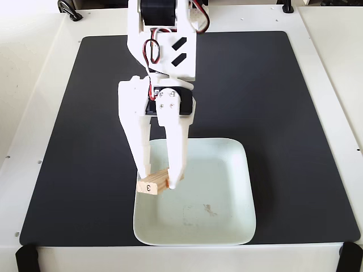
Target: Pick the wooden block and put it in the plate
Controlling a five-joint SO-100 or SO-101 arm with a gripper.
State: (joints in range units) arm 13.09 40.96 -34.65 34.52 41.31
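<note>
The wooden block [152, 185] is a small tan bar with a dark "3" on its near end. It sits between the fingertips of my white gripper [161, 177], which is shut on it. The block is over the left rim of the plate [238, 187], a large pale mint-white square plate with rounded corners and a brownish smudge [210, 210] inside. I cannot tell whether the block touches the plate or hangs just above it. The arm reaches down from the top of the fixed view.
The plate lies on a black mat [266, 90] on a white table [329, 68]. A dark clamp [68, 10] sits at the table's far left corner, and black feet [25, 258] show at the near corners.
</note>
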